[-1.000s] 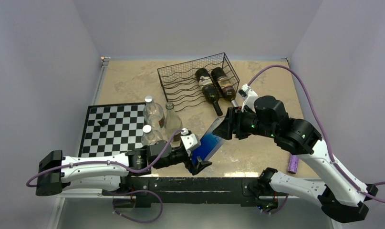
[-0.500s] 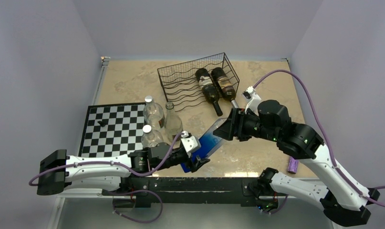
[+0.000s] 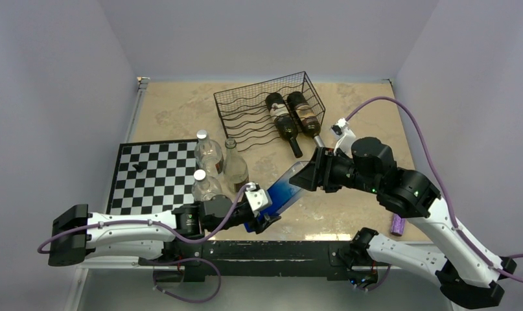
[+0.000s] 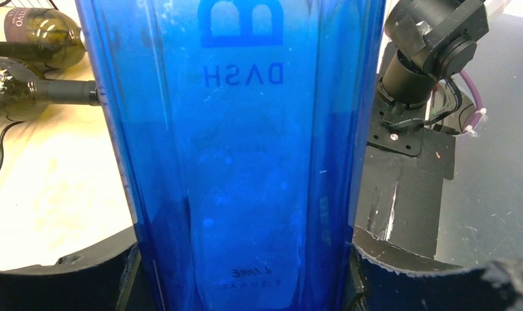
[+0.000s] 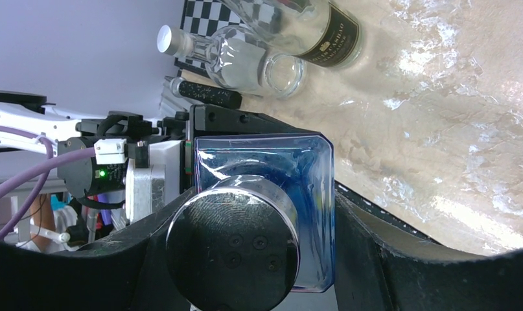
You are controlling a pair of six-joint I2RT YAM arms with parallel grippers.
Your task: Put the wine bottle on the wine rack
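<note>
The blue bottle (image 3: 283, 190) hangs tilted between both grippers, the left gripper (image 3: 265, 219) clamped on its base and the right gripper (image 3: 308, 173) closed round its cap end, with the wine rack (image 3: 245, 123) well beyond them.

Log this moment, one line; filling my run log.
blue bottle: gripped both ends; left gripper: shut; right gripper: shut; wine rack: two bottles

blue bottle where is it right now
In the top view, the blue bottle hangs tilted near the front edge of the table, held between the left pincer and right pincer, just right of the clear bottles.
</note>
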